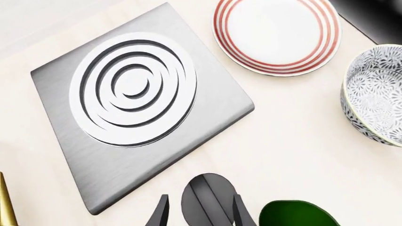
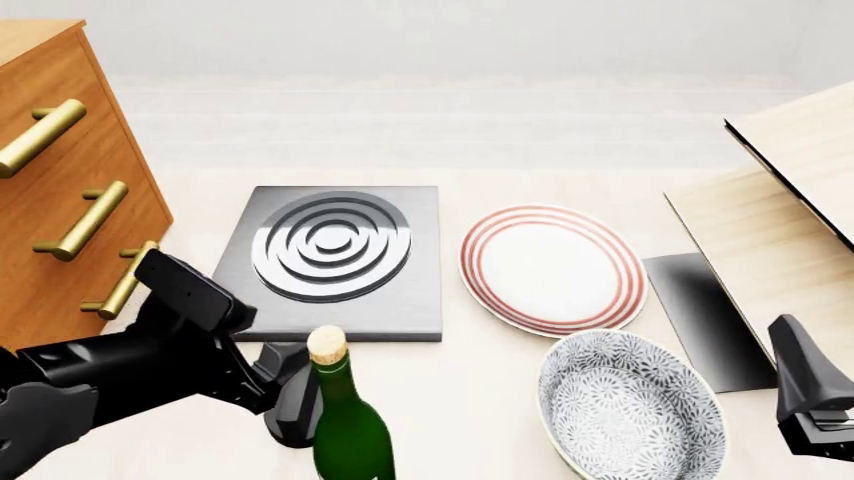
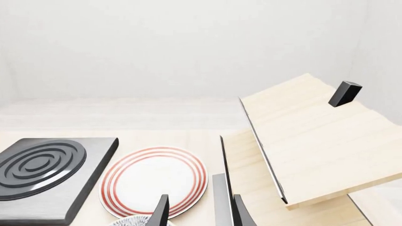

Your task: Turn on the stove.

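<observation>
The stove (image 2: 400,290) is a flat dark grey slab with a round ringed burner (image 2: 331,245), lying left of the table's middle; it also fills the left wrist view (image 1: 75,141). Its black knob (image 1: 210,197) stands on the table just in front of the slab. My left gripper (image 1: 201,214) is open, with one finger on each side of the knob. In the front view the left gripper (image 2: 291,385) and a bottle hide most of the knob. My right gripper (image 3: 201,214) is open and holds nothing, low at the right edge (image 2: 807,400).
A green corked bottle (image 2: 350,420) stands right beside the left gripper. A red-ringed plate (image 2: 551,268) and a patterned bowl (image 2: 630,408) lie right of the stove. A wooden drawer cabinet (image 2: 54,200) is at left. Tilted wooden boards (image 2: 787,230) and a dark sheet (image 2: 701,310) are at right.
</observation>
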Tool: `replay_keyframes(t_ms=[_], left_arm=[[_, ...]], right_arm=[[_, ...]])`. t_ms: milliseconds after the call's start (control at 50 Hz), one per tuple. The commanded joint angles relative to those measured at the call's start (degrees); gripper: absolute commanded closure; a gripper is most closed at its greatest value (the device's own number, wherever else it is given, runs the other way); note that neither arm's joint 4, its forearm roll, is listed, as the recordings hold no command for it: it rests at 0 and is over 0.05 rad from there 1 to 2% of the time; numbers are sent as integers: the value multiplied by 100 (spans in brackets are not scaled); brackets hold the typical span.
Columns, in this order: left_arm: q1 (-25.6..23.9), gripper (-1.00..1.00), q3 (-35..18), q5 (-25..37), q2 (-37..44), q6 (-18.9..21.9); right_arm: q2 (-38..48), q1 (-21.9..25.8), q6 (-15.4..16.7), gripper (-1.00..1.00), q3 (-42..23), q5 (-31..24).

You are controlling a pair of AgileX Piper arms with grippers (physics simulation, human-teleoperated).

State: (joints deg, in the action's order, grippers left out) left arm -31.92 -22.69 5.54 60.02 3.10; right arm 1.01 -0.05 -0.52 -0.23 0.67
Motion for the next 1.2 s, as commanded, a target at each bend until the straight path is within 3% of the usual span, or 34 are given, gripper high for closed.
replay_keyframes(t_ms=[20,500,1200], left_arm=[[-27,-100,84,-384,391,-80],[-190,-100,274,-990,950,-345],[4,-100,479,-1809,1730,-422]], right_arm=[[3,0,1,-100,0,1],[-1,1,0,-100,0,0],[0,2,0,-100,0,0]])
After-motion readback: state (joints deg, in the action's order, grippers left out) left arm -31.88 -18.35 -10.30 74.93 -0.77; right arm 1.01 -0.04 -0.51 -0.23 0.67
